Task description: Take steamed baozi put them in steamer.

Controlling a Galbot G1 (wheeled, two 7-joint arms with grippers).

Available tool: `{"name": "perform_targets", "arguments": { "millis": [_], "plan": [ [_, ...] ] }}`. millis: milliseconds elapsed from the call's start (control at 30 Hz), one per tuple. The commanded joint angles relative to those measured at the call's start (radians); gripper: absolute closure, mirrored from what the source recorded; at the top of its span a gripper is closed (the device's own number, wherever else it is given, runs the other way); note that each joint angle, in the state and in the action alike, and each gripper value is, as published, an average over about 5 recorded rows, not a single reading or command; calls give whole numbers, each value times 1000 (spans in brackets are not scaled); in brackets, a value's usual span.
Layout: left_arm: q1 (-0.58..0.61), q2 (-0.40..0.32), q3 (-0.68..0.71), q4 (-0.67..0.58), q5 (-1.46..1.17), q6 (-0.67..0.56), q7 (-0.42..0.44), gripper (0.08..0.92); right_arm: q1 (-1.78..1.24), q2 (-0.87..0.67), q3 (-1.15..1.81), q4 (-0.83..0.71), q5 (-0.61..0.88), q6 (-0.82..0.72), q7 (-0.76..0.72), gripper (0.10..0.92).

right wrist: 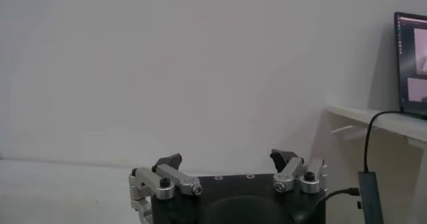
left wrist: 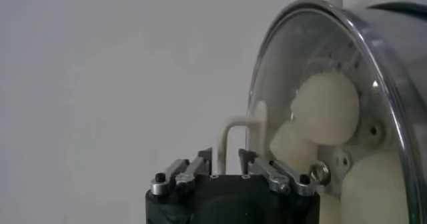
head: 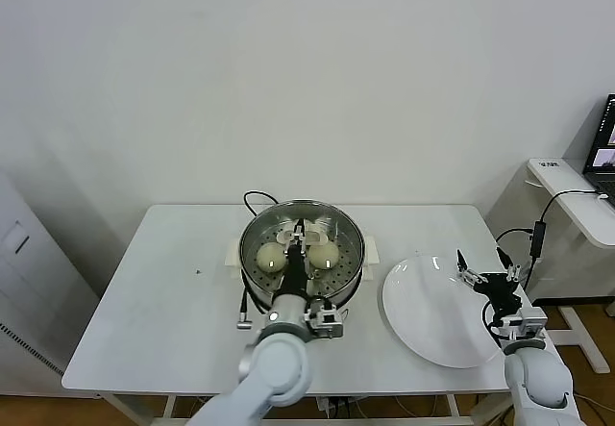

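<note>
Stainless-steel steamer (head: 303,250) upright at middle of white table, toward far edge; shiny round wall, perforated tray inside, cream-white base with side handles, black cord trailing off far rim. Two pale cream baozi visible on tray: left bun (head: 271,257), right bun (head: 323,254), side by side, apart, smooth domes. Left wrist view shows rounded buns (left wrist: 327,109) clustered inside steamer rim (left wrist: 373,59).

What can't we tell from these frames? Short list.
- Head view: the left gripper and arm cover the middle of the steamer; bun count unclear beyond the two baozi beside it.
- Left wrist view: the glass lid lies over the buns, the frame edge cuts them off.
- Right wrist view: the right gripper body is cut off; the plate is out of frame.
</note>
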Motion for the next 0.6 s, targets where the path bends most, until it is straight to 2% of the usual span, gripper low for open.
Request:
{"name": "perform_targets", "arguments": {
  "millis": [33,133,267,367,500,600],
  "plan": [
    [43,237,-224,-353,-932,-145,116,485,-4,-3,-14,13,29,-29,-19,203],
    [44,305,-360,-350,-1380,-220,96,398,-18,-26,-48,40,63,-71,-14,203],
    [43,304,-557,-313,-1823,-178,-71,286,-27,-48,-75,42,57,-72,2,203],
    [46,295,-690,-241,-1947,-174,-151,212,-25,-52,-99,39,88,-64,21,203],
    [64,312,-795,-77,-1932,-249,-175,180,-28,-42,-110,53,107,-67,26,203],
    [86,327,-826,50,-1914,-323,-180,178,-38,-33,-105,67,54,-64,17,203]
  ]
}}
